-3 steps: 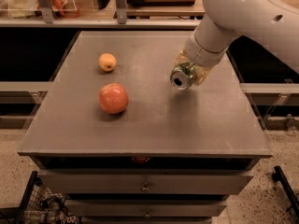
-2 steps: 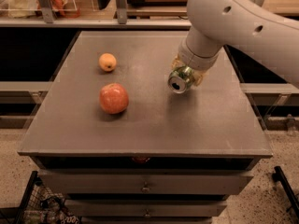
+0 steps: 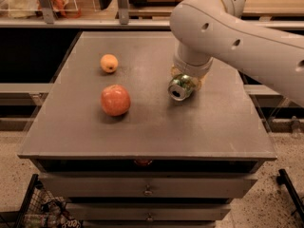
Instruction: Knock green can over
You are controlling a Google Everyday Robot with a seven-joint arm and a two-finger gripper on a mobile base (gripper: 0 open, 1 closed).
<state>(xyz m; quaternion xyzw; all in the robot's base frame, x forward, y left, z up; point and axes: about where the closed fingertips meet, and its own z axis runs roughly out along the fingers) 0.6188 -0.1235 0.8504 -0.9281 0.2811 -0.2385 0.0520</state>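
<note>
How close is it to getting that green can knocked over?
Nearly there. The green can is already tipped, with its silver top facing the camera. The end effector sits right over it, above the table. What is left is letting go of the can and backing the arm away. Whether the can rests on the table, I cannot tell.

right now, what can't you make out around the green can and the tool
Camera view only:
- The tool, at the green can over the right half of the table: largely covered by the wrist of the arm.
- Whether the can rests on the table or is lifted: its far end sits behind its own silver top.
- Where the arm comes from: cut off by the right edge.
</note>
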